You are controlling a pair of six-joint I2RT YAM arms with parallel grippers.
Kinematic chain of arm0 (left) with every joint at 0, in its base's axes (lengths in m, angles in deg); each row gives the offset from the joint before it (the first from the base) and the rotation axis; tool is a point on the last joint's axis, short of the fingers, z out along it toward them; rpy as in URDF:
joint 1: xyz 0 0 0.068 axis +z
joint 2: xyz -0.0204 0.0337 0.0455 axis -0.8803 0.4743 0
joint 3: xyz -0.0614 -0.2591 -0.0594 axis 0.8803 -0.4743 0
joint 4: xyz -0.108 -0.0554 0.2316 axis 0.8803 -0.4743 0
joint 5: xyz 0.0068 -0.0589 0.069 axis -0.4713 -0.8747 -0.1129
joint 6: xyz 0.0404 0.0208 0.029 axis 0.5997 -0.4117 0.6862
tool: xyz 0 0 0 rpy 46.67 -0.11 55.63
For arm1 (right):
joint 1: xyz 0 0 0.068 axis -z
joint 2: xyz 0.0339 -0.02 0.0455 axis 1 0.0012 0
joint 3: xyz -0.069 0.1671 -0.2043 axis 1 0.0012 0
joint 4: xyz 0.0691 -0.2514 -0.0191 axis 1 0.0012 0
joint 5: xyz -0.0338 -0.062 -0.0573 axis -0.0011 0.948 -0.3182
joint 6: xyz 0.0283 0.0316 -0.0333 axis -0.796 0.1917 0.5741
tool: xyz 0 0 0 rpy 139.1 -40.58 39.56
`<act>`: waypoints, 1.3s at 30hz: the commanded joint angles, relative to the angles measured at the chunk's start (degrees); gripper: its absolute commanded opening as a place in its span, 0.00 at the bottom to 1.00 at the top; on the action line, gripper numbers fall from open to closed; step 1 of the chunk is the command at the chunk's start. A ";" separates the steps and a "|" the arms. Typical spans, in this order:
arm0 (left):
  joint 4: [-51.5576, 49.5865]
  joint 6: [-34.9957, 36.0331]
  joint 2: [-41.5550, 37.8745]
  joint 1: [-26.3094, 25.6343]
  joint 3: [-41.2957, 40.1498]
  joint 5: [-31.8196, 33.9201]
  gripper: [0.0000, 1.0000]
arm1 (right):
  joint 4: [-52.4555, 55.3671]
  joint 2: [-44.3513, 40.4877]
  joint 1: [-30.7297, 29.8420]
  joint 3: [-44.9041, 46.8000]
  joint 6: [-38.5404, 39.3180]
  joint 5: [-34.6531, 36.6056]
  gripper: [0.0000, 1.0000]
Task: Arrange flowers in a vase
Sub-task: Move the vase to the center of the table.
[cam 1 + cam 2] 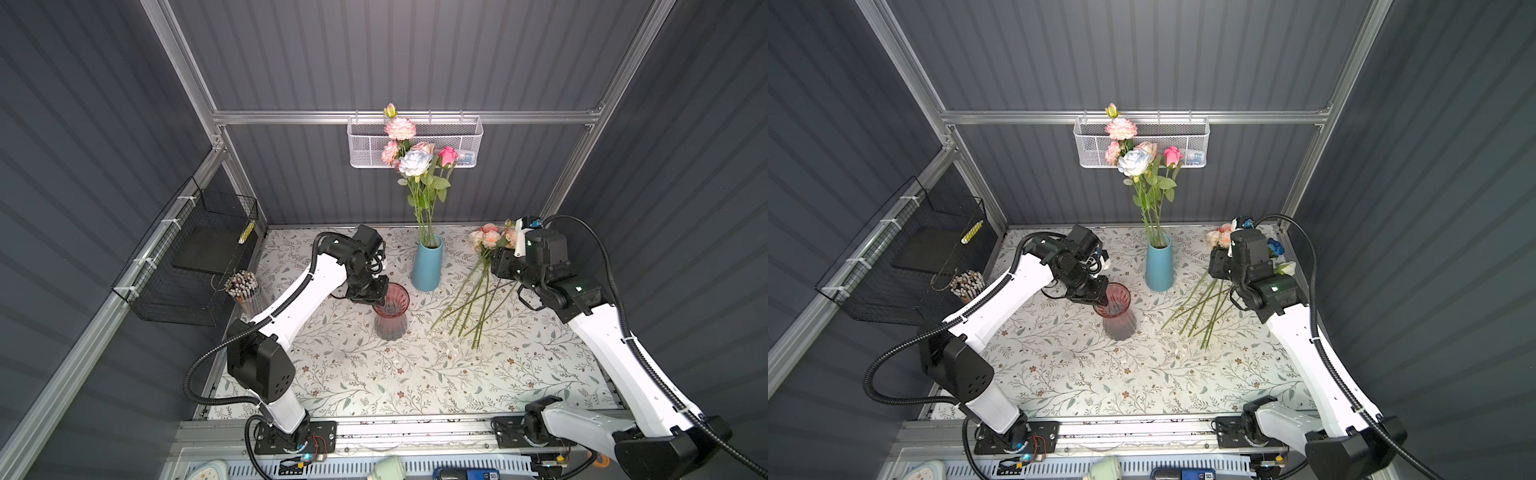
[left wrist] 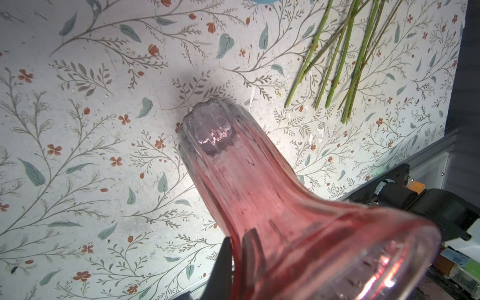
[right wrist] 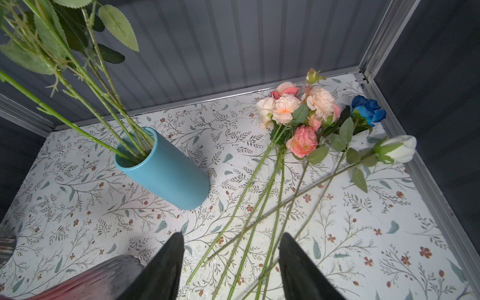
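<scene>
On the leaf-patterned tabletop [image 1: 415, 374], nearest the front, a pink glass vase [image 1: 390, 316] stands upright. The left fingers [image 2: 226, 249] are pinched tight on its rim, one inside the glass and one outside. To its right, loose flowers [image 3: 301, 141] lie on the tabletop, stems fanned forward, with pink, peach, cream, white and blue blooms toward the back right corner. The right fingers [image 3: 168, 259] hang parted above the stems, holding nothing. Farther back, an upright blue vase [image 1: 427, 266] holds tall standing flowers [image 1: 415, 162], in front of a white mesh basket [image 1: 465, 137] on the back wall.

One blue vase [image 1: 427, 268], one pink vase [image 1: 390, 328], two baskets [image 1: 465, 141] [image 1: 178, 299] — flowers [image 3: 284, 109] uncountable.
</scene>
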 commanded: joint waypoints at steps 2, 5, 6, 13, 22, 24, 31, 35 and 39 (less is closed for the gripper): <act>0.37 0.98 1.22 -0.43 4.68 -6.31 0.00 | 0.01 -0.20 0.26 -0.45 0.30 -0.45 0.61; 0.59 1.80 3.18 -0.55 5.85 -7.18 0.04 | -0.26 -0.56 0.52 -0.03 0.21 -0.10 0.61; 0.18 2.54 3.96 -0.60 6.48 -7.28 0.06 | -0.55 -0.71 0.62 0.20 0.26 -0.11 0.61; -1.98 4.55 9.18 -0.52 10.67 -6.36 0.13 | -1.77 -0.92 1.06 1.38 -0.35 -0.82 0.61; -1.43 4.15 10.86 -0.58 13.99 -4.91 0.41 | -1.76 -1.25 1.06 0.95 -0.54 -2.33 0.62; -1.99 4.33 10.46 -0.56 14.83 -4.53 0.45 | -1.87 -1.24 1.12 0.94 -0.40 -2.23 0.62; 1.84 3.49 2.91 -0.52 15.59 3.32 0.71 | -1.51 1.13 1.94 0.33 0.31 -1.65 0.63; 4.34 3.52 -0.81 -0.52 16.21 3.44 0.79 | -1.62 2.85 3.79 -1.12 -0.26 -3.30 0.64; 7.27 4.11 -4.82 -0.51 16.11 4.31 0.80 | -1.97 4.58 5.19 -1.96 -0.98 -4.46 0.64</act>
